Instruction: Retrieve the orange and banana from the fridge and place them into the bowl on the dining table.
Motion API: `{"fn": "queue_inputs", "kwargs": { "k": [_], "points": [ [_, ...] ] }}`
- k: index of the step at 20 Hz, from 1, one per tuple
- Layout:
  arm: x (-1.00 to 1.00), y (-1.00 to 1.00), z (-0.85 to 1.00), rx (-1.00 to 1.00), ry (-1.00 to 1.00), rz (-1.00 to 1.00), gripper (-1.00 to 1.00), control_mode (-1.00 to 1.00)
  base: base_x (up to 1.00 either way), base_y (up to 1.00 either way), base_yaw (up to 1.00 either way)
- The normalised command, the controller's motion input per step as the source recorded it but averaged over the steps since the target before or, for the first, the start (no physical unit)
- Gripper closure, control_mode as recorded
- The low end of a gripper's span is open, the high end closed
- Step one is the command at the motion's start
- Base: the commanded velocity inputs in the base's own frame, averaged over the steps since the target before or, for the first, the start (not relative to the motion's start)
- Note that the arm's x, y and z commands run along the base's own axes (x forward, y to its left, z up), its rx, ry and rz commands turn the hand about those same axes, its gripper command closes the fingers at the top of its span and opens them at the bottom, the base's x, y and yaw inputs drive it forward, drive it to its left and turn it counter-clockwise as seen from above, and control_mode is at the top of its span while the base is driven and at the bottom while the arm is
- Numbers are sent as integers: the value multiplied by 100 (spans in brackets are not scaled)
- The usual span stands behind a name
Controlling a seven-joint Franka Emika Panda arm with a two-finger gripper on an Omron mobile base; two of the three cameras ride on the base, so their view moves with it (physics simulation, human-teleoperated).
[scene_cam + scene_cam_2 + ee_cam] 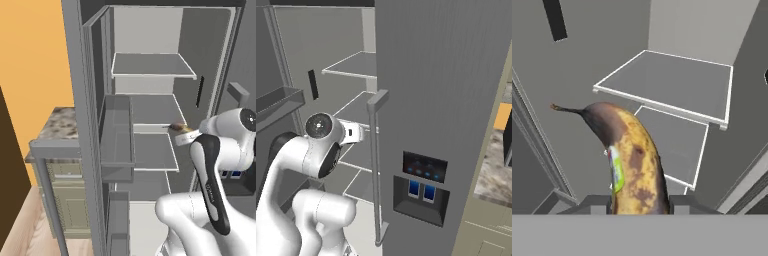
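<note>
Fingers (639, 204) clamped on the banana (632, 160) inside the fridge (150, 100). We judge it soft, light, easily bruised; mid-body grip suits.

both base views look forward and down into the open tall grey fridge (150, 65), sharing its grey shelves (353, 65); the hand view sits close inside.

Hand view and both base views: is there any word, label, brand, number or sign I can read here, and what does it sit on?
No text can be read.
Banana, held in the shut pincer: a small green and white sticker, too blurred to read.
Fridge dispenser panel: blue lights and faint marks, too small to read.
</note>
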Motion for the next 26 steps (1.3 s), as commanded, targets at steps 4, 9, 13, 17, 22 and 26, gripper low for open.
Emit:
{"fn": "queue_inputs", "kwargs": {
  "k": [4, 9, 13, 17, 22, 26],
  "points": [
    [0, 0, 0, 0, 0, 0, 100, 100, -66, 0, 0],
    [0, 0, 0, 0, 0, 0, 100, 100, -72, -8, 0],
    [0, 0, 0, 0, 0, 0, 100, 100, -82, -7, -1],
    [0, 0, 0, 0, 0, 0, 100, 100, -100, -21, -13],
    [0, 0, 0, 0, 0, 0, 100, 100, -95, -9, -22],
    [0, 0, 0, 0, 0, 0, 100, 100, -74, 1, -31]
  ]
}}
